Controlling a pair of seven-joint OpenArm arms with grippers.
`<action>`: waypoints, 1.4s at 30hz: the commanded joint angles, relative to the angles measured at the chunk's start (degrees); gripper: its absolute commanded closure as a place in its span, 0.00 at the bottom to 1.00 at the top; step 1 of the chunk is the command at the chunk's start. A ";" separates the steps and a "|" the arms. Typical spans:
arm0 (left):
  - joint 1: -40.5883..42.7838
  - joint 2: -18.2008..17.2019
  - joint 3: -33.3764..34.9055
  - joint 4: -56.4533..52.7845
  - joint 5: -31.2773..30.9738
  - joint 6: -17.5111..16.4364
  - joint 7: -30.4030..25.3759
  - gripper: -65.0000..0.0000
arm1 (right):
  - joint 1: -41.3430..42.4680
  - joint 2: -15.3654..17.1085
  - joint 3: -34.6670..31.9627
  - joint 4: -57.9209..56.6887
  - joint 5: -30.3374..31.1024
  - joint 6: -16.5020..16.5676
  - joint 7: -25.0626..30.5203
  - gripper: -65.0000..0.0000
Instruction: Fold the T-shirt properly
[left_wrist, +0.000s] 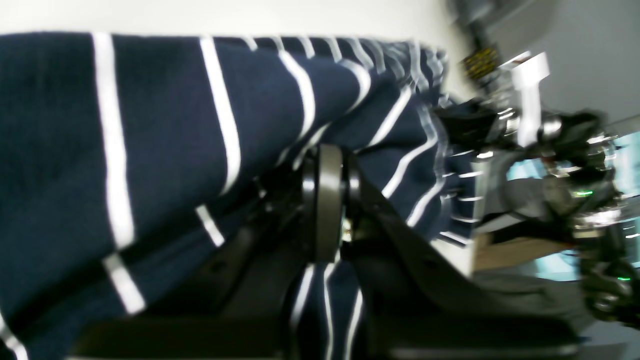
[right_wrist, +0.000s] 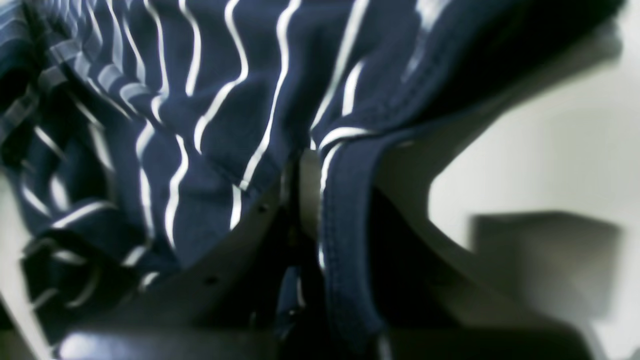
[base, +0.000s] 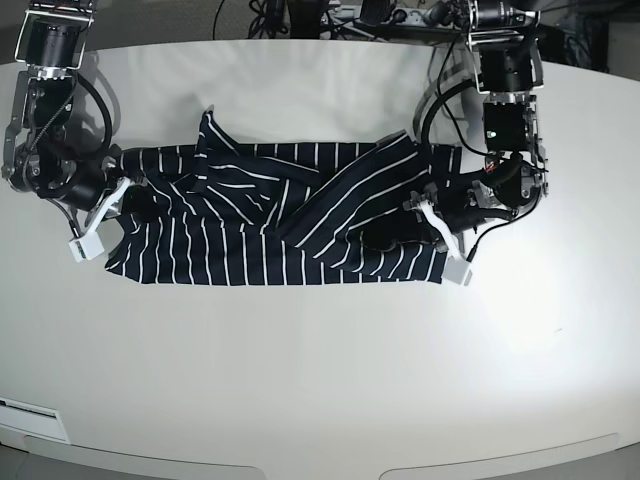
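**Striped cloth bunches at the closed gripper!**

And here's the T-shirt (left_wrist: 165, 125), dark navy with thin white stripes, rumpled right across the white table (left_wrist: 200, 15)! The left gripper (left_wrist: 329, 150) stands right at a deep crease, its fingers together against the cloth. Over on the right, the other arm (left_wrist: 560, 145), blurred, with green lights glowing, reaches beside the shirt's end!

t-shirt (base: 250, 255) lies (rumpled) on the table (base: 330, 380)

Matt navy-and-white striped T-shirt cloth (base: 250, 255) lies softly rumpled across a smooth, pale tabletop (base: 300, 370), between robot arms with glossy black parts at left (base: 50, 140) and right (base: 510, 120).
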 joint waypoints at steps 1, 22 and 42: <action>-1.33 -0.04 -0.48 0.46 -2.73 0.33 0.81 0.87 | 1.16 1.86 0.52 1.49 -3.08 -1.75 1.25 1.00; -0.13 0.00 -7.52 0.44 -7.19 -1.38 7.41 0.65 | 1.27 7.89 0.68 38.51 -21.66 -24.98 3.67 1.00; 1.44 -0.20 -7.54 0.44 -7.32 -1.36 7.37 0.65 | -6.45 -14.45 -0.11 39.43 6.21 -5.11 -0.83 1.00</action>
